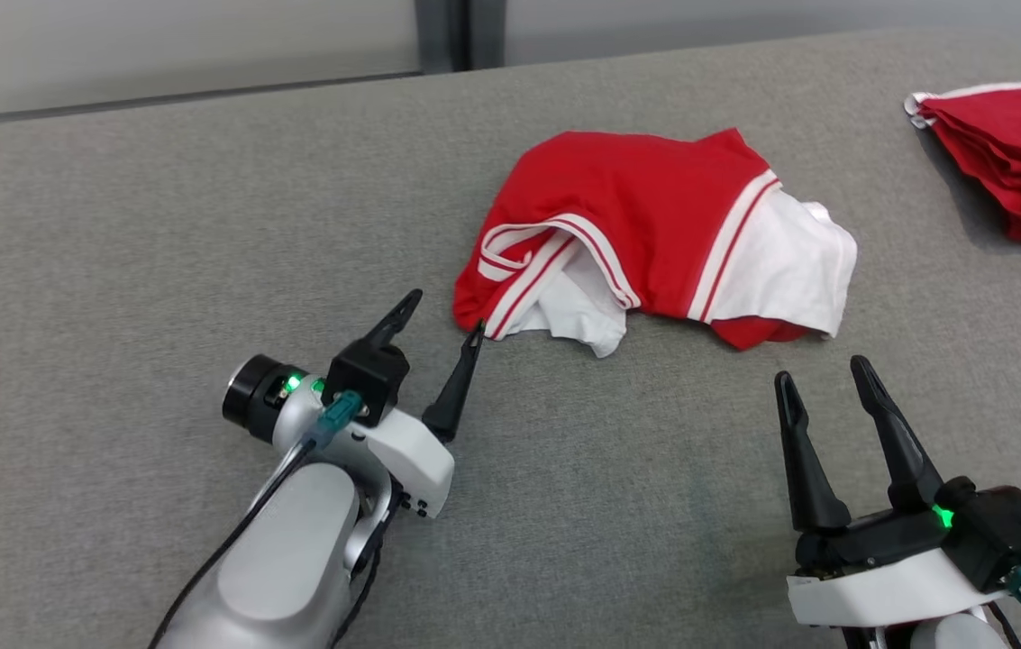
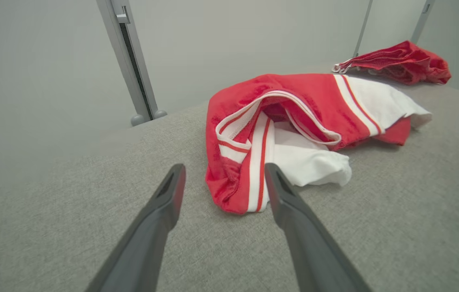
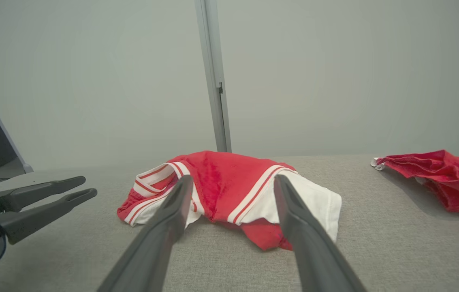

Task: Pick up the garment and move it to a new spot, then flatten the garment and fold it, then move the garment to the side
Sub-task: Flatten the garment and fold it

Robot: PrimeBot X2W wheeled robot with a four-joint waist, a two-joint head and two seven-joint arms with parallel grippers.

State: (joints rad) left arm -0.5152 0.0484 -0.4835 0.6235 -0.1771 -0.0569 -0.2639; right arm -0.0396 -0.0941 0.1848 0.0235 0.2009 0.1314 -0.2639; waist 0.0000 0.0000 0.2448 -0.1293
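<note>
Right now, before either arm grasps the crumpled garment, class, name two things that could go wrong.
1. The open left gripper points at a bunched striped corner of the garment; closing there may pinch several layers.
2. A second red garment lies apart at the far right; moving this one that way could tangle them.

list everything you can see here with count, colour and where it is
crumpled red and white striped cloth garment: 1, red with white panels, middle of the surface
bunched red cloth garment with white trim: 1, red, far right
grey fabric-covered surface: 1, grey, under everything
grey metal upright posts: several, grey, behind the surface
left gripper: 1, dark, open, at striped garment's left corner
right gripper: 1, dark, open, short of its near edge
</note>
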